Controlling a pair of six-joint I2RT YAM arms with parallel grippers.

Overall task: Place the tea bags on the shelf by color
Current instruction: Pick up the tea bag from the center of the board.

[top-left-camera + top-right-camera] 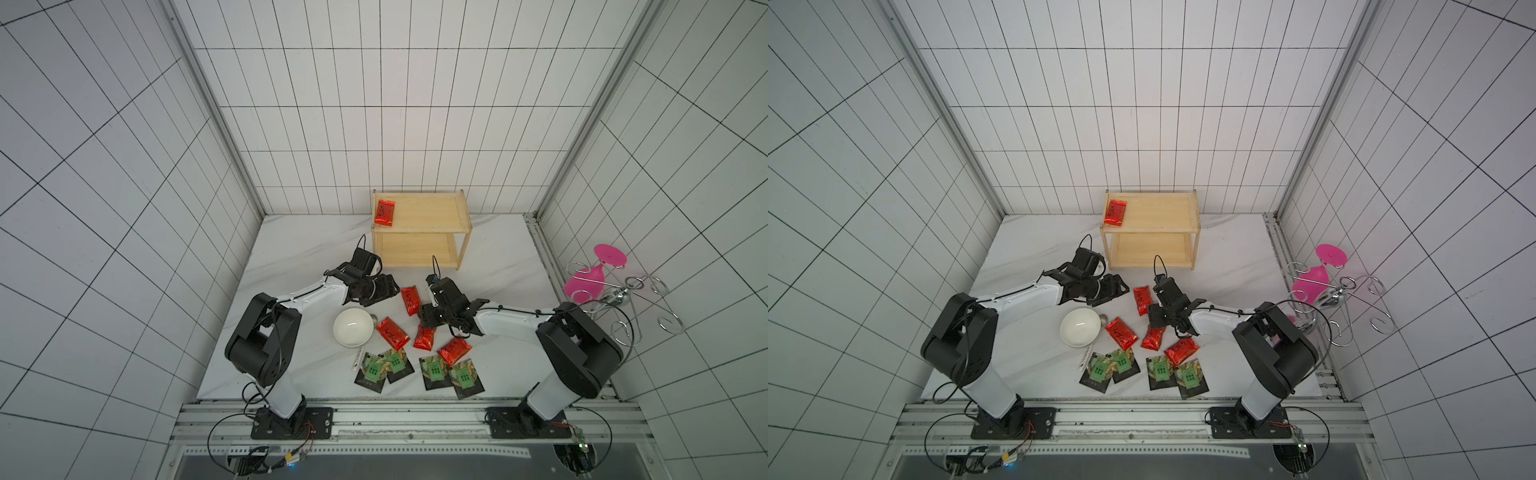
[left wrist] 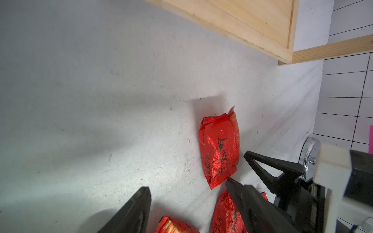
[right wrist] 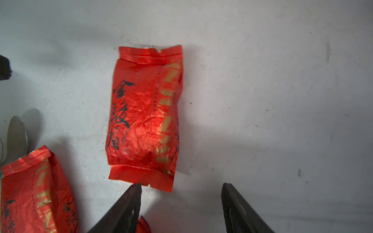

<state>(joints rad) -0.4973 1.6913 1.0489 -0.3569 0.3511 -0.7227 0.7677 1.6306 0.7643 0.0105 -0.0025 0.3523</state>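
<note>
Right wrist view showed the right gripper (image 3: 181,186) spread wide and empty, one fingertip (image 3: 134,192) at the end seam of a shiny red foil sachet (image 3: 144,115) lying flat on the white table (image 3: 282,100). The left gripper (image 2: 187,184) gaped too, holding nothing. Another red sachet (image 1: 384,213) lay on the top board of the light wooden two-tier shelf (image 1: 436,212).

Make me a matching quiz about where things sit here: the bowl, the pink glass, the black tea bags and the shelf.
Things: 1 bowl; 2 pink glass; 3 black tea bags; 4 shelf.
Places: A on the wire rack; B back of the table; C front of the table; D between the left arm and the red tea bags.
Pairs: 1-D, 2-A, 3-C, 4-B.
</note>
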